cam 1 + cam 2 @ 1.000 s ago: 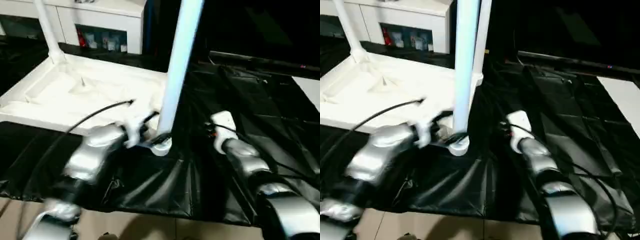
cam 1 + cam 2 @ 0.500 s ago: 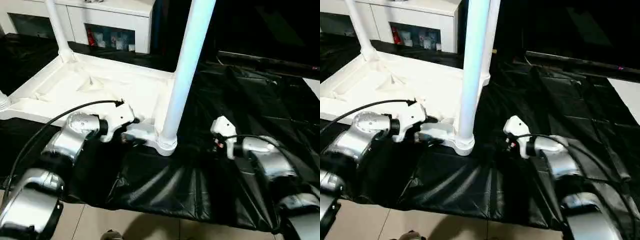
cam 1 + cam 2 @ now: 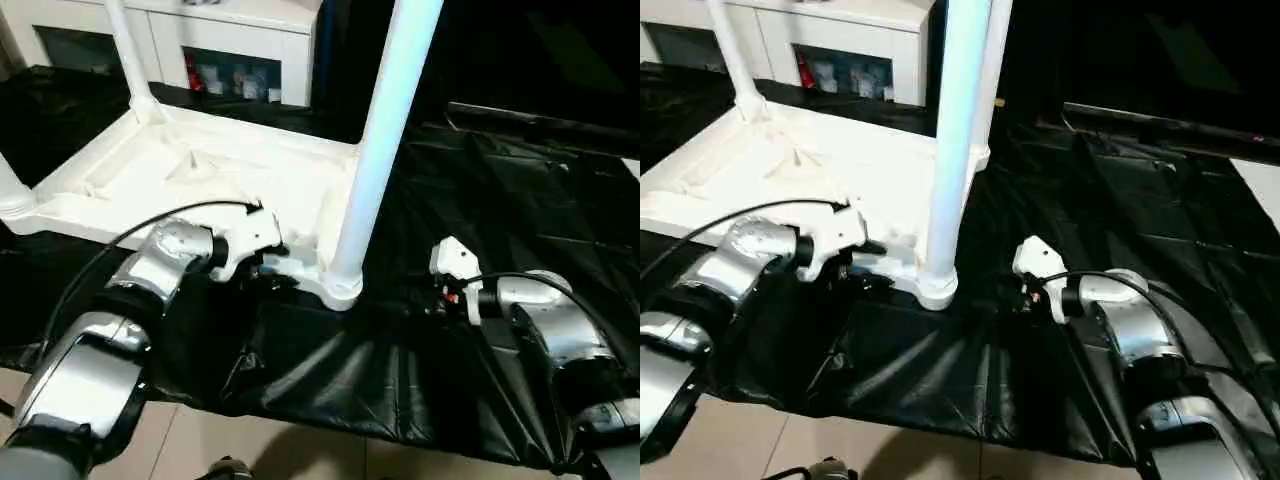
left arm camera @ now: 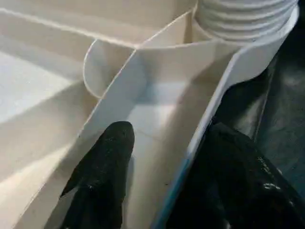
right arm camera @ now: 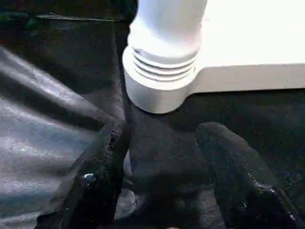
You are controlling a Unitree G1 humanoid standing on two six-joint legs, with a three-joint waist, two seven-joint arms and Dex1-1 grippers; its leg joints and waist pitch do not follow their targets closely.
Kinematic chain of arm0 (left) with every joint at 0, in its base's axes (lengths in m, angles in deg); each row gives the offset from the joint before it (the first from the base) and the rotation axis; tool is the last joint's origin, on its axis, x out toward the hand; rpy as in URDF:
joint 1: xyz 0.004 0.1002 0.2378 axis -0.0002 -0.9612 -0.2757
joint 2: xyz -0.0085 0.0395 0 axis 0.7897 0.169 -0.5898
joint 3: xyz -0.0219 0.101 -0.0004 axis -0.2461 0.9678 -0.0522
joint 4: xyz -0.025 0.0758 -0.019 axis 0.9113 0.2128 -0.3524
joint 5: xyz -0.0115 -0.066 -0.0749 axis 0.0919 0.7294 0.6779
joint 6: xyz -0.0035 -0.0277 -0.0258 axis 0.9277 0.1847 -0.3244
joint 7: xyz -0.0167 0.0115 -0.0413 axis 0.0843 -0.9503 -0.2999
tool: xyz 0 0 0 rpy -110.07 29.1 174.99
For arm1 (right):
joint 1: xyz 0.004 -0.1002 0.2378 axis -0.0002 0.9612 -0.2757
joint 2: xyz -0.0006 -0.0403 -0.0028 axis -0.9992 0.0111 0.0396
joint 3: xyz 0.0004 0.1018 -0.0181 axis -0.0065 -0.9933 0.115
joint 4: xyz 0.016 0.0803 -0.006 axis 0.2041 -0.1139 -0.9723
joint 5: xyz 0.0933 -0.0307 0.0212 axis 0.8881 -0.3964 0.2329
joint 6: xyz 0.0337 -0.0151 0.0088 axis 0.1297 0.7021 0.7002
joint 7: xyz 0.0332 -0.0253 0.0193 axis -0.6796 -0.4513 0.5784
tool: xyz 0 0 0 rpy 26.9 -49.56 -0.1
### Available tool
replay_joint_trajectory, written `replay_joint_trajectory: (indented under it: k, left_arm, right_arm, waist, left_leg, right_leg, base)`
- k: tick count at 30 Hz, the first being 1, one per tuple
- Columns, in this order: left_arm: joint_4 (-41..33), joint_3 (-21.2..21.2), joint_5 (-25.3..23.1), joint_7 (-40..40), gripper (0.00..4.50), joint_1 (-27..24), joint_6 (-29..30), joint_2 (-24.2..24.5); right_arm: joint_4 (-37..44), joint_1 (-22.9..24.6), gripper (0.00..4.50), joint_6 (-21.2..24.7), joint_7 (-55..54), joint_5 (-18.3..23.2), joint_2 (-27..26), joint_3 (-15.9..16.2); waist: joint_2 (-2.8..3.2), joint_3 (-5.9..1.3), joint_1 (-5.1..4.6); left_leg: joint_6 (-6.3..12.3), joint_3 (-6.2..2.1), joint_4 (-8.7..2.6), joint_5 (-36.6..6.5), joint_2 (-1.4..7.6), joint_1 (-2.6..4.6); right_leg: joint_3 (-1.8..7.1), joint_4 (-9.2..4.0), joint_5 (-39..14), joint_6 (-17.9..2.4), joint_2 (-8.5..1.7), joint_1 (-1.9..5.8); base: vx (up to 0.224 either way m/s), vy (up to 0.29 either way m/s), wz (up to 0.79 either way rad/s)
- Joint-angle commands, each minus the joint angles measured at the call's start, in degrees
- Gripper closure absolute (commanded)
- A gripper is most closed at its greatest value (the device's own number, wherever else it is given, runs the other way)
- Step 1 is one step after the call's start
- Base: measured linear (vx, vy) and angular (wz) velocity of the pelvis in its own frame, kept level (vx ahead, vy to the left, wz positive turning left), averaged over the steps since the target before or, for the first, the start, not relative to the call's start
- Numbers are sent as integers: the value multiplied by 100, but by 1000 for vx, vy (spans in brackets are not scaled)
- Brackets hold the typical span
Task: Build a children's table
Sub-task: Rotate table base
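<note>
upside-down table top [image 3: 180, 175] on the black sheet [image 3: 400, 370]; left gripper [image 4: 164, 157] jaws straddle its rim beside the near leg [image 3: 375, 150], likely steadying; right gripper [image 5: 159, 171] jaws open, empty.

We see a black plastic sheet [image 3: 380, 380], creased, spread over a table above a pale floor [image 3: 300, 455]. Behind it stands a white cabinet [image 3: 240, 25] with glass doors, small items on its shelf [image 3: 235, 82]. A white board's corner [image 3: 1260, 185] lies at the right edge.
</note>
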Motion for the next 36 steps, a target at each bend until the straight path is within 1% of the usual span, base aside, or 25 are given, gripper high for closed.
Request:
replay_joint_trajectory:
  k: [1,2,3,4,7,8,9,10,11,12,13,15,17,18,19,21,22,24,26,29,31,33,34,35,36]
  left_arm:
    - [72,108,-130,-27,205,178,-46,-38]
    - [116,151,-172,-104,209,206,11,-41]
    - [144,176,-205,-135,209,223,31,-40]
    - [197,210,-260,-159,246,255,76,-41]
    - [293,233,-289,-332,251,308,202,-59]
    - [318,218,-284,-437,259,334,256,-77]
    - [333,199,-264,-549,290,362,340,-97]
    - [345,188,-243,-722,290,394,458,-113]
    - [314,199,-193,-1143,295,434,644,-123]
    - [288,202,-178,-1284,296,440,690,-123]
    - [247,199,-159,-1367,304,443,730,-130]
    - [196,180,-137,-1376,337,471,817,-174]
    - [189,160,-132,-1376,337,502,917,-210]
    - [177,146,-124,-1382,350,514,992,-226]
    - [170,132,-118,-1362,350,526,1097,-240]
    - [122,126,-170,-1310,373,530,1401,-282]
    - [119,125,-173,-1311,373,529,1411,-283]
    - [66,108,-236,-1102,387,481,1707,-340]
    - [19,34,-204,-845,397,442,1908,-398]
    - [-145,-135,-85,-456,405,331,1990,-484]
    - [-387,-243,-72,50,418,157,2058,-560]
    - [-615,-291,-19,61,425,7,2122,-589]
    - [-955,-323,21,17,428,-198,2225,-608]
    - [-1054,-325,24,28,432,-255,2257,-613]
    - [-1262,-334,43,52,437,-397,2283,-627]
  right_arm:
    - [164,65,184,84,46,10,121,-14]
    - [197,87,184,98,51,12,134,-10]
    - [215,97,184,106,50,14,141,-3]
    - [247,112,184,119,48,15,152,8]
    - [305,127,184,156,57,16,168,24]
    - [320,129,184,167,56,15,173,32]
    - [331,129,184,175,55,13,177,37]
    - [343,128,184,182,55,10,182,42]
    - [330,107,184,180,50,-4,189,49]
    - [314,95,184,170,42,-16,193,53]
    - [282,73,184,144,32,-39,202,60]
    - [204,18,184,87,19,-86,223,78]
    - [173,-17,184,80,20,-96,237,80]
    - [156,-36,184,79,26,-94,243,78]
    - [143,-51,184,72,28,-97,247,81]
    - [107,-81,184,21,15,-137,265,104]
    - [106,-81,184,19,15,-139,266,105]
    - [108,-80,184,5,-11,-138,254,100]
    - [125,-70,184,10,-27,-115,239,84]
    - [156,-41,184,16,-37,-100,232,85]
    - [163,-6,184,12,-64,-112,200,97]
    - [179,17,184,29,-77,-116,162,104]
    - [207,38,184,54,-122,-109,120,96]
    - [213,41,184,58,-142,-106,110,90]
    - [232,53,184,75,-178,-91,82,79]
  waist:
    - [126,-445,21]
    - [114,-442,23]
    - [119,-445,21]
    - [129,-445,25]
    - [111,-440,25]
    - [119,-441,30]
    - [96,-445,30]
    - [107,-446,33]
    - [114,-446,28]
    - [96,-451,35]
    - [97,-445,35]
    - [105,-457,38]
    - [100,-460,39]
    - [104,-455,39]
    - [108,-457,36]
    - [108,-449,33]
    - [105,-445,30]
    - [125,-443,19]
    - [112,-440,1]
    - [105,-440,-10]
    - [98,-442,-26]
    - [99,-443,-53]
    - [102,-450,-52]
    - [89,-456,-63]
    - [106,-451,-75]
  left_leg:
    - [16,69,-372,-1534,-107,34]
    - [9,69,-374,-1540,-100,28]
    - [12,66,-375,-1530,-104,25]
    - [5,64,-375,-1537,-101,29]
    - [15,68,-375,-1528,-108,23]
    - [17,68,-375,-1520,-100,27]
    - [26,73,-372,-1494,-99,26]
    - [26,71,-371,-1480,-101,23]
    - [26,74,-373,-1448,-104,19]
    - [42,74,-373,-1362,-102,13]
    - [45,78,-373,-1337,-102,10]
    - [74,81,-360,-1309,-100,6]
    - [104,84,-355,-1296,-105,2]
    - [118,82,-359,-1299,-103,4]
    - [120,84,-359,-1300,-104,7]
    - [122,85,-360,-1335,-104,11]
    - [122,88,-361,-1356,-107,12]
    - [112,78,-366,-1380,-105,11]
    - [116,85,-364,-1433,-113,11]
    - [131,67,-370,-1397,-120,-13]
    - [137,63,-366,-1395,-124,-21]
    - [169,58,-373,-1323,-125,-35]
    - [179,66,-369,-1302,-127,-20]
    - [194,60,-369,-1214,-114,-33]
    - [220,73,-369,-1203,-112,-20]
  right_leg:
    - [150,-428,-939,-1313,-242,357]
    - [154,-425,-950,-1325,-247,362]
    - [150,-421,-956,-1325,-248,363]
    - [149,-418,-963,-1331,-249,359]
    - [149,-428,-1004,-1324,-249,366]
    - [153,-425,-1020,-1336,-256,360]
    - [153,-426,-981,-1363,-258,362]
    - [153,-418,-959,-1378,-257,361]
    - [151,-416,-933,-1387,-253,362]
    - [151,-410,-847,-1414,-255,373]
    - [152,-405,-797,-1437,-253,371]
    - [150,-380,-601,-1520,-257,380]
    - [147,-378,-532,-1543,-252,385]
    - [145,-383,-547,-1539,-252,384]
    - [145,-385,-552,-1540,-253,386]
    - [146,-398,-621,-1545,-257,382]
    - [147,-405,-674,-1531,-254,380]
    - [148,-413,-753,-1511,-261,386]
    - [149,-424,-803,-1502,-251,389]
    - [139,-439,-944,-1437,-259,409]
    - [135,-445,-957,-1403,-253,413]
    - [128,-447,-945,-1374,-249,415]
    - [130,-454,-956,-1371,-247,403]
    - [134,-426,-834,-1419,-257,413]
    - [136,-441,-792,-1443,-245,387]
  base:
    - [0,0,0]
    - [0,0,0]
    - [0,0,0]
    - [0,0,0]
    - [0,0,0]
    - [0,0,0]
    - [0,0,0]
    - [0,0,0]
    - [0,0,0]
    - [0,0,0]
    - [0,0,0]
    - [0,0,0]
    - [0,0,0]
    - [0,0,0]
    - [0,0,0]
    - [0,0,0]
    - [0,0,0]
    - [0,0,0]
    - [0,0,0]
    - [0,0,0]
    - [0,0,0]
    - [0,0,0]
    - [0,0,0]
    - [0,0,0]
    - [0,0,0]
